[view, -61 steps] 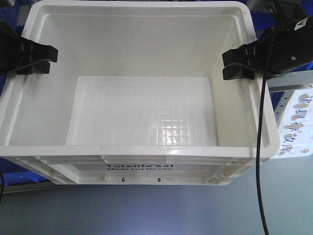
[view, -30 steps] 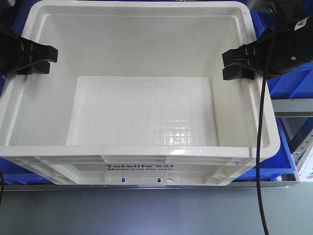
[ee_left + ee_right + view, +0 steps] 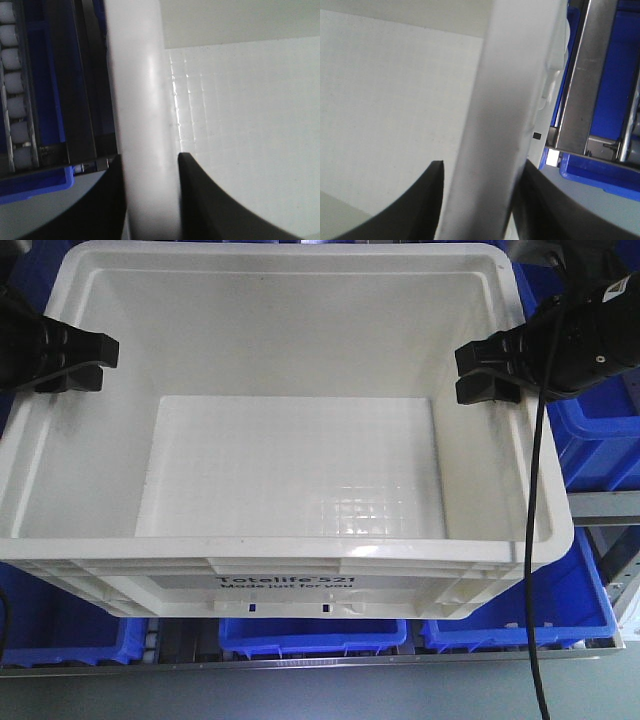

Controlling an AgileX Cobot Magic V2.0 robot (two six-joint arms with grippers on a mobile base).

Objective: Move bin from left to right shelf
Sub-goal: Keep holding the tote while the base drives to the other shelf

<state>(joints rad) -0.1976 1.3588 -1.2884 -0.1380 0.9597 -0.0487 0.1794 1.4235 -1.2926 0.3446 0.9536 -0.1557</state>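
Bin (image 3: 290, 330) pinched at both side rims, hanging level over the rack.
Left gripper (image 3: 93, 364) clamps the left rim, one finger inside the wall and one outside; right gripper (image 3: 480, 371) grips the right rim the same way. The white tote's print faces the front camera. Below it sit blue bins (image 3: 310, 635) and a steel front bar (image 3: 300, 664); grey-white rollers (image 3: 10, 75) run beside its left wall.
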